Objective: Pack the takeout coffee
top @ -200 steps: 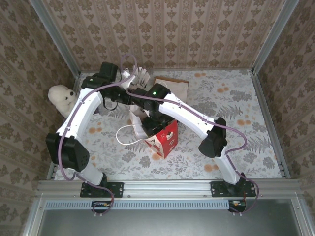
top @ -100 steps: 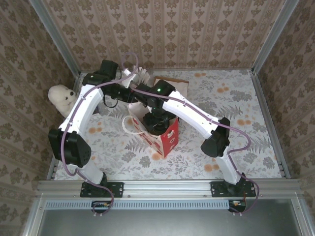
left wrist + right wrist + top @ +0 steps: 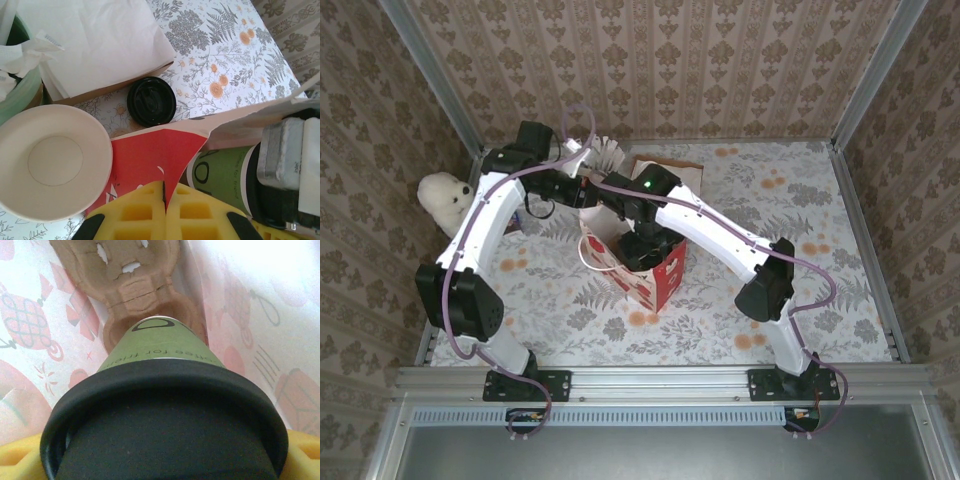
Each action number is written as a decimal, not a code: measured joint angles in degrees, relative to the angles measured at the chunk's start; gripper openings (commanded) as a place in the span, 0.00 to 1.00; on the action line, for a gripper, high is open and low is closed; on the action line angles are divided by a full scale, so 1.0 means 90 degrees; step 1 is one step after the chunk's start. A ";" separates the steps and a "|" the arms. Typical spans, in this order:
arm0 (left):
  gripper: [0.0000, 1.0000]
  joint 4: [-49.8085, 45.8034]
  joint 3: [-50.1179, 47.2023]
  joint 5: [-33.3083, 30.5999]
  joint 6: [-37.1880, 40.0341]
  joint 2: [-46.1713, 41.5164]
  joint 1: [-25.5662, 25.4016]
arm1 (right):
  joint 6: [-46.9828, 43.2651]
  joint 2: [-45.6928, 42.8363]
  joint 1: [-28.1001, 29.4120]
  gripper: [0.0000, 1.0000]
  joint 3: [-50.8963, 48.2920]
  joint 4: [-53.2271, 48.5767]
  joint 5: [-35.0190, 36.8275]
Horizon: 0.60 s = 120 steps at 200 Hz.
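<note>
Right wrist view puts the takeout coffee (image 3: 165,390), clamped by my right gripper (image 3: 162,460), inside the paper bag (image 3: 35,310) right over the cardboard carrier (image 3: 135,295), while my left gripper (image 3: 165,212), fingers together, seems to pinch the bag's rim, so I judge only seating and release remain.

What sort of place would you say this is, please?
Probably a staged robot test cell rather than a café: wallpapered walls, an aluminium frame, and a takeout coffee in a red paper bag.
</note>
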 measured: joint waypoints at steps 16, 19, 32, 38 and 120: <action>0.00 0.0000 0.0000 0.0119 -0.0044 0.0000 0.0039 | -0.0036 0.0000 0.0000 0.59 -0.0090 0.0029 -0.0032; 0.00 0.0002 0.0000 0.0148 -0.0046 0.0000 0.0041 | -0.0051 0.0000 0.0000 0.59 -0.0100 0.0032 -0.0036; 0.00 0.0034 0.0000 0.0255 -0.0095 0.0000 0.0039 | -0.0102 0.0017 -0.0002 0.59 -0.0112 0.0029 -0.0083; 0.00 0.0058 -0.0002 0.0299 -0.0121 0.0000 0.0039 | -0.0126 0.0027 -0.0005 0.58 -0.0102 0.0027 -0.0134; 0.00 0.0508 -0.0277 0.0556 -0.0330 -0.0007 0.0104 | -0.0457 0.0124 -0.0053 0.57 0.0240 0.0078 -0.1282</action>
